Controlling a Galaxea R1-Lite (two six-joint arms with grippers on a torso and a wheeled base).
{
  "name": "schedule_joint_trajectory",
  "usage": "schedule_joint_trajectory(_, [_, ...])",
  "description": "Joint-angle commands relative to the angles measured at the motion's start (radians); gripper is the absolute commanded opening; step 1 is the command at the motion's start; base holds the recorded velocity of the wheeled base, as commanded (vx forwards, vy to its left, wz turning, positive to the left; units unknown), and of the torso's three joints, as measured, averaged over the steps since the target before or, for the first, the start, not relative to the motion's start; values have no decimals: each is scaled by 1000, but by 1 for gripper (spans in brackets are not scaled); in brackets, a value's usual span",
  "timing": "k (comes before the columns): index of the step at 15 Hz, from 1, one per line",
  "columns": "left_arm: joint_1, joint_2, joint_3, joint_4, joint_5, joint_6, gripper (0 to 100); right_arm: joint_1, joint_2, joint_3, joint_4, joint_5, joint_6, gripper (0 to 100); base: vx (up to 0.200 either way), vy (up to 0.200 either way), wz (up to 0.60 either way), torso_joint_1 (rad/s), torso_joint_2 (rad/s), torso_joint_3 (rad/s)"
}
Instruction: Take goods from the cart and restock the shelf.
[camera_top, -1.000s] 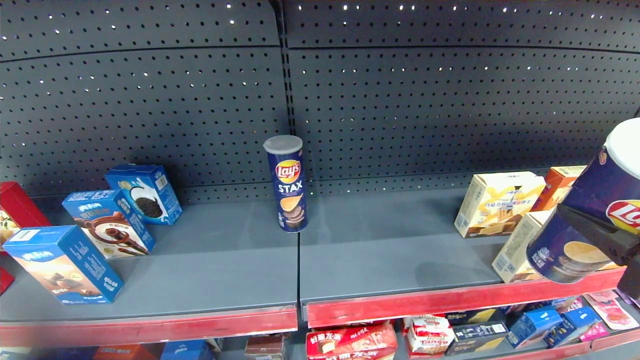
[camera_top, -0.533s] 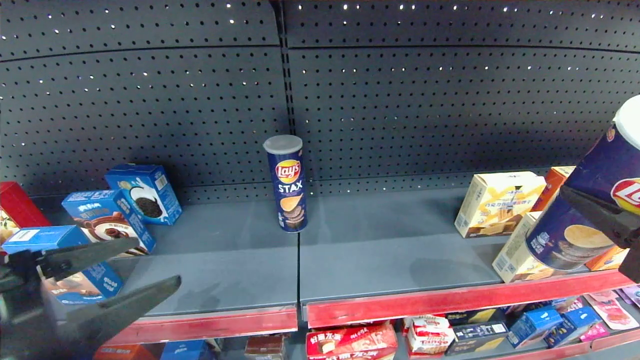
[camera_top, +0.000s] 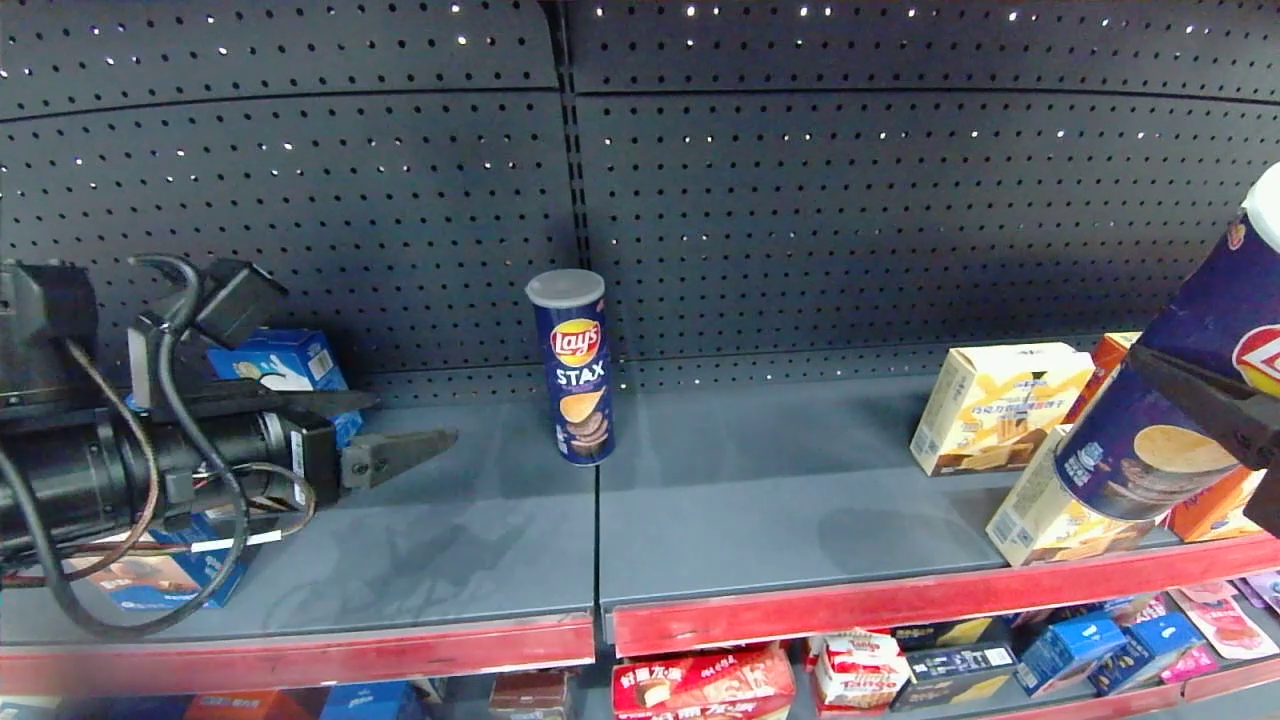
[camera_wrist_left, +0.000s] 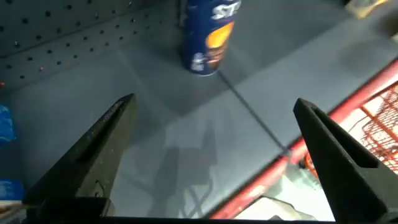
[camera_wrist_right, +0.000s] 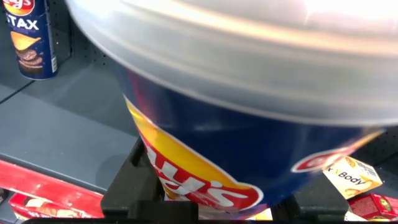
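Grey metal store shelf (camera_top: 780, 520) with a red front lip (camera_top: 900, 600), backed by a dark pegboard wall (camera_top: 800, 200). Nearest, on the tier below the lip, lie red, white and blue snack packs (camera_top: 700, 685).

At the near right edge, the right gripper (camera_top: 1215, 420) is clamped on a dark blue chip can (camera_top: 1150, 450) with a pale lid. The can is held tilted in front of the boxes at the shelf's right end. In the head view, one black finger (camera_top: 1190, 395) crosses the can's side. The right wrist view looks at that can from close up, with the gripper's black body beneath it.

At the near left, the left gripper (camera_top: 415, 420) hangs over the shelf pointing right, its two fingers (camera_wrist_left: 99, 155) spread wide with nothing between them. The left wrist view shows bare shelf in that gap and adds a red wire grid (camera_wrist_left: 376, 121) on the near side of the lip.

Behind the left arm stand blue biscuit boxes (camera_top: 290, 365). On the right, yellow and orange boxes (camera_top: 995, 405) stand just behind the held can.

Farther back, a second chip can (camera_top: 575, 365) stands upright at the shelf's middle, close to the pegboard. It is well apart from the held can, and sits to the right of the left fingertips without touching them.
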Motion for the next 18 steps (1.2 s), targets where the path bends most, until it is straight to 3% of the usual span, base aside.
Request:
schedule_joint_trajectory(1, [15, 111, -47, -17, -8, 5, 100, -1, 2, -2, 0, 1, 1, 0, 0, 0, 0, 0, 0, 0])
schedule_joint_trajectory(5, [-13, 234, -162, -22, -8, 5, 100, -1, 19, -7, 0, 1, 2, 0, 0, 0, 0, 0, 0, 0])
schedule_joint_trajectory(9, [-61, 311, -191, -85, -8, 0, 100, -18, 33, -5, -1, 1, 11, 0, 0, 0, 0, 0, 0, 0])
schedule_joint_trajectory(12, [-64, 369, -282, -85, -7, -5, 100, -30, 38, -5, -1, 1, 16, 0, 0, 0, 0, 0, 0, 0])
schedule_joint_trajectory(16, [-65, 417, -322, -108, -7, -8, 100, -30, 39, -7, -1, 0, 16, 0, 0, 0, 0, 0, 0, 0])
schedule_joint_trajectory(18, [-76, 449, -376, -108, -4, -32, 100, -41, 39, -7, 0, 0, 16, 0, 0, 0, 0, 0, 0, 0])
